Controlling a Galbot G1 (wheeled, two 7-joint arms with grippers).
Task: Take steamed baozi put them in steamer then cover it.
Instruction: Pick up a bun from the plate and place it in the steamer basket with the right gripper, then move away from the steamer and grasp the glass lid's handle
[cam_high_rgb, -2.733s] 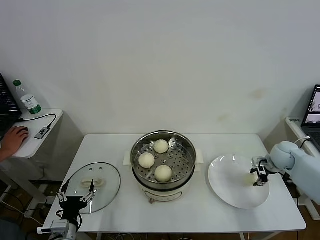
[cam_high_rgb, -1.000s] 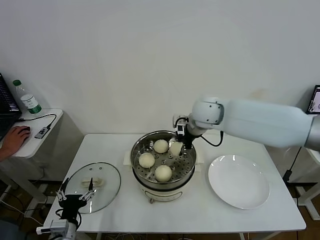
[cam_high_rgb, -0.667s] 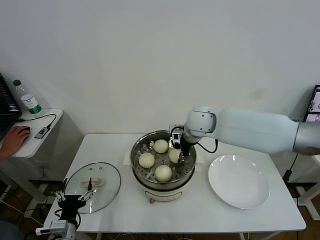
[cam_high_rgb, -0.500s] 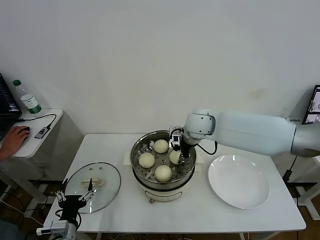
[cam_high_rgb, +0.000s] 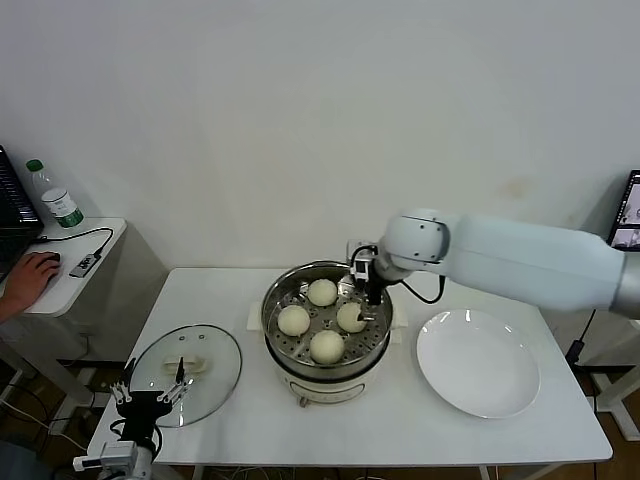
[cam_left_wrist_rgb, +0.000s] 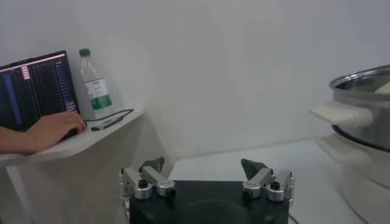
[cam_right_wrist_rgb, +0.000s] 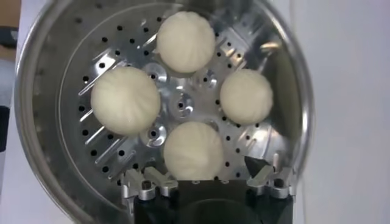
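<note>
The steamer (cam_high_rgb: 377, 329) stands mid-table with four off-white baozi on its perforated tray: back (cam_high_rgb: 322, 292), left (cam_high_rgb: 293, 320), front (cam_high_rgb: 326, 346) and right (cam_high_rgb: 350, 317). My right gripper (cam_high_rgb: 371, 291) hangs open and empty just above the steamer's back-right rim. In the right wrist view the gripper (cam_right_wrist_rgb: 205, 173) is open over the steamer (cam_right_wrist_rgb: 42, 73), with the nearest baozi (cam_right_wrist_rgb: 194, 151) lying free just ahead of the fingers. The glass cover (cam_high_rgb: 187, 372) lies flat on the table at the front left. My left gripper (cam_high_rgb: 150, 398) is parked open near the cover's front edge.
An empty white plate (cam_high_rgb: 478, 362) lies right of the steamer. A side table at the far left holds a bottle (cam_high_rgb: 56, 199), a laptop and a person's hand (cam_high_rgb: 25, 280). In the left wrist view the left gripper (cam_left_wrist_rgb: 202, 165) faces the bare wall, with the steamer's side (cam_left_wrist_rgb: 365, 103) at the right edge.
My right gripper carried the fourth baozi from the plate to the steamer, let it go on the tray's right side, and has lifted slightly back and right. The left arm has not moved.
</note>
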